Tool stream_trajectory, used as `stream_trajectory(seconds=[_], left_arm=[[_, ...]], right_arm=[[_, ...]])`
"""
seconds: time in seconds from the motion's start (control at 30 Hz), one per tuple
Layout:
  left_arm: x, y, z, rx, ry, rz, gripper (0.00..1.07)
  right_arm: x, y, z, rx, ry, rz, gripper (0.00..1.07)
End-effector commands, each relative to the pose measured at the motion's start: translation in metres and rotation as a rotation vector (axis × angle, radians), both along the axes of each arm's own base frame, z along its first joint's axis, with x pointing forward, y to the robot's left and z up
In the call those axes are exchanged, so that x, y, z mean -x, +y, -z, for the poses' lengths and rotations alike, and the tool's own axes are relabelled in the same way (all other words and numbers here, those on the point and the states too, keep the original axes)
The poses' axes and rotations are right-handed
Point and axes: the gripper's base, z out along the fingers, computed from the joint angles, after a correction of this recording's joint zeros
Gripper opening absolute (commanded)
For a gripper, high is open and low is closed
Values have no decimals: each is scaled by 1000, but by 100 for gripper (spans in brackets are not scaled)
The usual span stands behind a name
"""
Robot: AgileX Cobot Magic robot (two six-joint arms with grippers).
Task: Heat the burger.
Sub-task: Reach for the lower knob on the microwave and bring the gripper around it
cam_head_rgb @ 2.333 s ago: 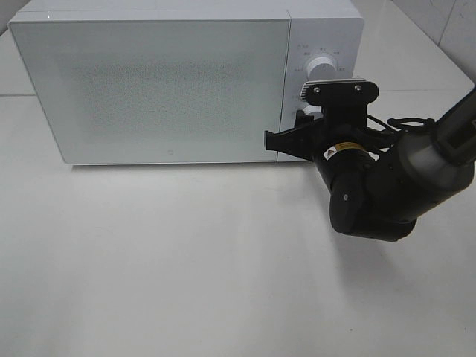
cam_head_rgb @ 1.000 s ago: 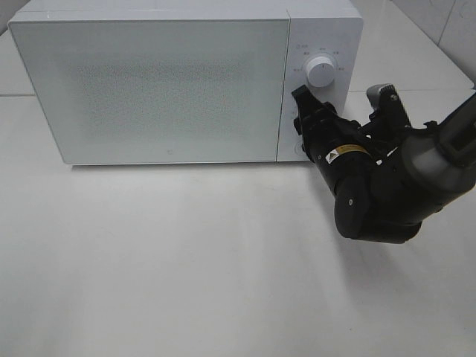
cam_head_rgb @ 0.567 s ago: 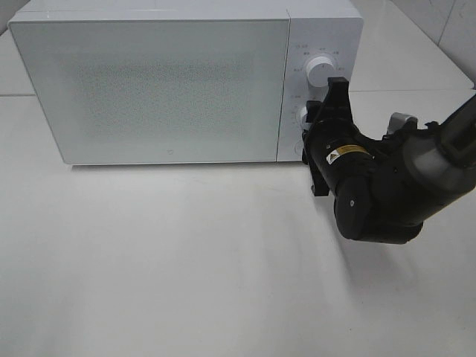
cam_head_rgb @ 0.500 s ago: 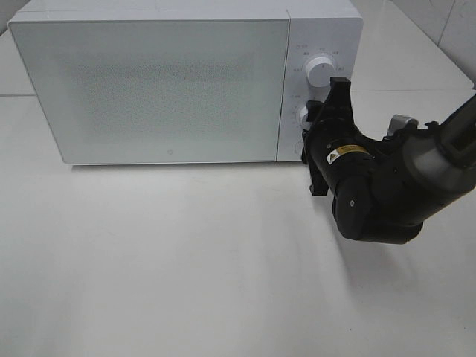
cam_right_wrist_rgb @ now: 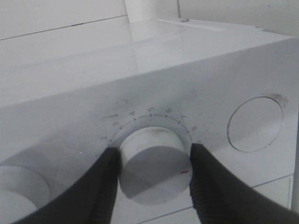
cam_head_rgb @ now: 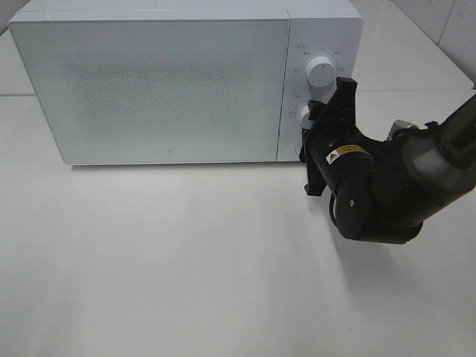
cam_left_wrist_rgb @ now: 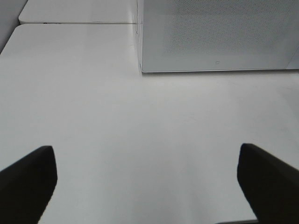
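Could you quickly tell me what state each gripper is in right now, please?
Left gripper: open, holding nothing.
Right gripper: shut on the lower dial of the microwave.

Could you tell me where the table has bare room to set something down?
The table is bare all along the front of the closed microwave; the open left gripper is back from that patch. It is crowded by the control panel, where the right gripper clamps the lower dial and the right arm covers the table.
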Motion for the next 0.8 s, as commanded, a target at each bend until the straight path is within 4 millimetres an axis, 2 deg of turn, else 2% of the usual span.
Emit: stream_trajectory(seconds=[0.03, 0.23, 0.47, 0.53, 0.6, 0.63, 0.67, 0.7, 0.8], left_arm=[[2, -1, 0, 6, -27, 5, 98], [2, -1, 0, 6, -27, 5, 98], [2, -1, 0, 6, -27, 5, 98], [2, -1, 0, 6, -27, 5, 98], [2, -1, 0, 6, -27, 5, 98], [2, -1, 0, 6, -27, 5, 98], [2, -1, 0, 6, -27, 5, 98], [2, -1, 0, 6, -27, 5, 98], [2, -1, 0, 6, -27, 5, 98]], right_arm=[[-8, 8, -28, -13, -252, -47, 0], [-8, 6, -28, -2, -249, -25, 2], [-9, 2, -27, 15, -242, 15, 10], [-9, 1, -27, 16, -239, 30, 18], [-9, 0, -27, 13, -236, 43, 21], [-9, -1, -26, 13, -234, 51, 28], [-9, -1, -26, 13, -234, 51, 28], [-9, -2, -26, 30, -233, 57, 35], [-8, -3, -27, 54, -231, 69, 43]])
